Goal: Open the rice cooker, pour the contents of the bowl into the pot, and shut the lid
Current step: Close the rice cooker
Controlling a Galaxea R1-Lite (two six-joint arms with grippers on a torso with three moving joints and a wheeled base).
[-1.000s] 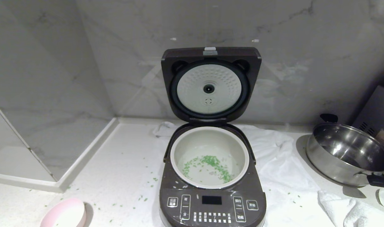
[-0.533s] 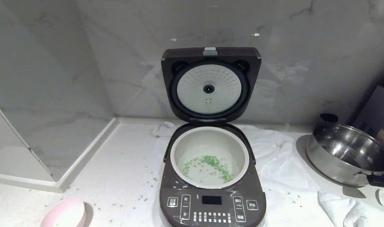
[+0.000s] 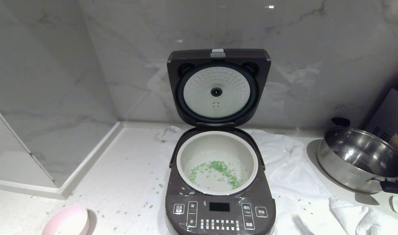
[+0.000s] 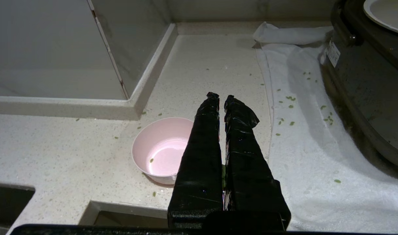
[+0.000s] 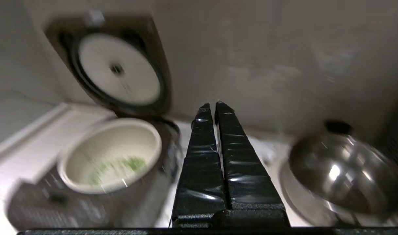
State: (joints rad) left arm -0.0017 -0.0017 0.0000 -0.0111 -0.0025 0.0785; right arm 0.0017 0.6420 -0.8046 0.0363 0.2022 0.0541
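Head view: cooker [image 3: 220, 182] at centre of counter [image 3: 127, 169], lid [image 3: 218, 86] raised upright against the far wall, white dimpled underside facing forward. Pot [image 3: 216, 163] seated in the body, green bits [image 3: 218, 171] scattered on its floor. Bowl [image 3: 68, 222] at near left, well apart from cooker. Steel pan [image 3: 360, 158] at right; white cloth [image 3: 293, 169] under and beside the cooker; loose green flecks on counter and cloth. No gripper shows in this view.

Left wrist view: left gripper [image 4: 222, 98], fingers together, a bit of green between them, just right of the bowl and above the counter. Bowl interior shown more fully here: nearly empty, a lone green bit inside. Cooker's side wall at far right.

Right wrist view: right gripper [image 5: 214, 106], fingers together, empty, raised between cooker on its left and pan on its right, pointing at the far wall. Lid, pot and green bits all visible, blurred.
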